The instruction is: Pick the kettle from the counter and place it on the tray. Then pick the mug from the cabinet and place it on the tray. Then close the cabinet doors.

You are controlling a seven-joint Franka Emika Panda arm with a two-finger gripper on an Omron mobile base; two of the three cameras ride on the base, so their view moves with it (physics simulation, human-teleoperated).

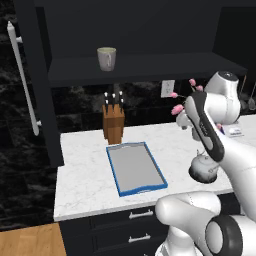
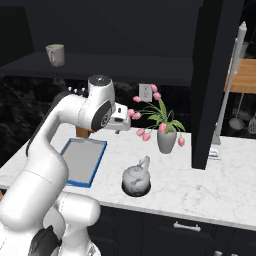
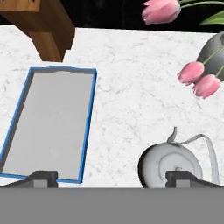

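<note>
— On the counter (image 1: 85,175) from the left base view, what is sitting there?
— The tray (image 1: 136,168) is lying bare, the kettle (image 1: 203,167) is standing to its right, and the mug (image 1: 106,58) is resting on the cabinet (image 1: 150,70) shelf.

— And the right base view?
— The kettle (image 2: 136,179) is sitting between tray (image 2: 83,161) and vase (image 2: 166,141).

— The hand view?
— The gripper (image 3: 111,178) is hanging spread wide over the counter, holding nothing, kettle (image 3: 170,164) by its right tip.

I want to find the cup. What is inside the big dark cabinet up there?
The mug stands on the cabinet shelf. The space above it is too dark to see into.
</note>
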